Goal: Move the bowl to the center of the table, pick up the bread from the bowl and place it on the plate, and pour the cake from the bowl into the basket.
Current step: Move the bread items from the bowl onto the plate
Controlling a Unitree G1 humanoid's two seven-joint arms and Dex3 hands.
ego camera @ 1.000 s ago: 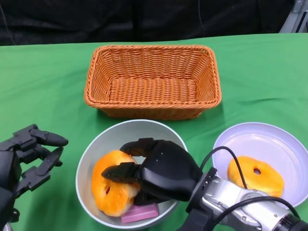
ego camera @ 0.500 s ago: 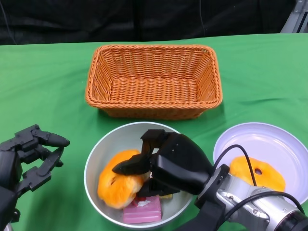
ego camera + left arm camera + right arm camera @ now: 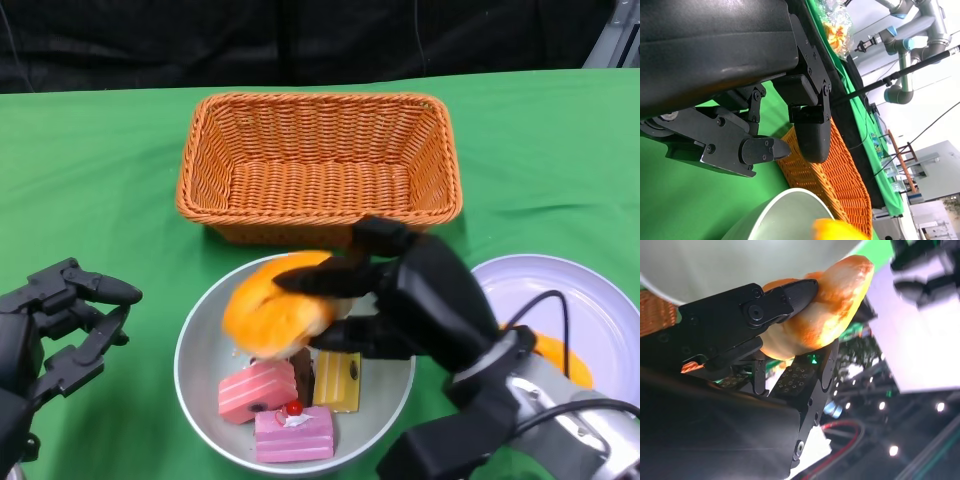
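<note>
Wicker basket [image 3: 318, 168] at 12 o'clock, grey bowl [image 3: 196, 375] at 6 holding 4 cake pieces [image 3: 292, 408], white plate [image 3: 590, 310] at 4 with 1 bread, right hand [image 3: 395, 300] gripping bread [image 3: 275, 305] lifted above the bowl, left hand [image 3: 45, 335] at 8, fingers apart, holding nothing

Three cameras covering one green table [image 3: 90, 180]

The head view is looking steeply down from close above; both wrist views are peering past their own fingers, tilted, very near, sharing the wicker basket [image 3: 318, 165], grey bowl [image 3: 200, 340] and bread [image 3: 275, 305].
</note>
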